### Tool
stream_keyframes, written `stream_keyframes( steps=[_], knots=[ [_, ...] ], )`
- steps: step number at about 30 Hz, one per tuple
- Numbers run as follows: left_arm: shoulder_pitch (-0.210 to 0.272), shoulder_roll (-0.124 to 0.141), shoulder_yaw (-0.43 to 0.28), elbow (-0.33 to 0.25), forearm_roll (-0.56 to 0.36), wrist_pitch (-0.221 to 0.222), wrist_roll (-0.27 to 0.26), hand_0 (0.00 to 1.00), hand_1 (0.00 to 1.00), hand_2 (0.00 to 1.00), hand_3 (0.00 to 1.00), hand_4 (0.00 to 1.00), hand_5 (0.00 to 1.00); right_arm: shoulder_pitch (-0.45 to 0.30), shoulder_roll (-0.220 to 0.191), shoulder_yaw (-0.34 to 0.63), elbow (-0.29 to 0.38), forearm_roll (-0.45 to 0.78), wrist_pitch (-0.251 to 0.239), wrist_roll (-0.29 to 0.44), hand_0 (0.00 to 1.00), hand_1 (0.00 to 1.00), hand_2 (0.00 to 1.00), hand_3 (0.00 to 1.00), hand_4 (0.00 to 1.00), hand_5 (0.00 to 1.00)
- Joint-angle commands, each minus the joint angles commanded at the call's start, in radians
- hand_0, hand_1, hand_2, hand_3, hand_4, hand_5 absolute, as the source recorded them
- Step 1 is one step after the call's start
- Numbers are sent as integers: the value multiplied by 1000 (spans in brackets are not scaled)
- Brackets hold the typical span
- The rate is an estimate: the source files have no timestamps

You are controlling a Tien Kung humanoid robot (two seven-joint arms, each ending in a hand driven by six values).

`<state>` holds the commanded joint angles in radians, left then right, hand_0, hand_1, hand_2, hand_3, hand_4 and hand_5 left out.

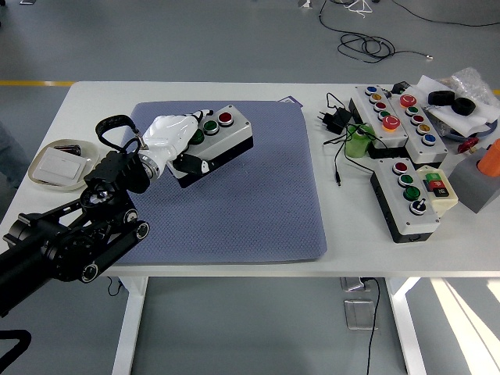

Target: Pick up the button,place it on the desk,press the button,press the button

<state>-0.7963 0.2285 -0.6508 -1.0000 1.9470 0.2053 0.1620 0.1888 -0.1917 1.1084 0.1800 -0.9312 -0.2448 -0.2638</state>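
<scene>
A grey-and-black button box [221, 138] with a red button and green buttons on top is held tilted above the blue-grey mat [258, 203]. My left hand [173, 141], white with a black arm, is shut on the box's left end, thumb against its near side and fingers over the top. The box hangs over the mat's upper middle. The right arm does not show.
A white dish [62, 164] with a card sits at the table's left. At the right lie several other button boxes [406, 199], a long one [388, 113], a green cup [359, 142], a black plug with cable [336, 119] and an orange object [491, 158].
</scene>
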Motion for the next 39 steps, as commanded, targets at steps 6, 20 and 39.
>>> stream_keyframes(
  steps=[6,20,39],
  knots=[
    [-1,17,21,-1,45,-28,-176,287,251,184,284,401,2,-5,2,-3,0,2,-1,-1,787,797,817,751,412,479],
    [-15,31,99,18,182,-30,-288,352,288,210,288,408,2,-9,3,-10,0,4,0,-2,787,797,817,751,412,479],
    [-39,23,119,70,156,-63,-299,597,565,551,366,489,2,2,3,-12,0,7,2,0,787,797,817,751,412,479]
  ],
)
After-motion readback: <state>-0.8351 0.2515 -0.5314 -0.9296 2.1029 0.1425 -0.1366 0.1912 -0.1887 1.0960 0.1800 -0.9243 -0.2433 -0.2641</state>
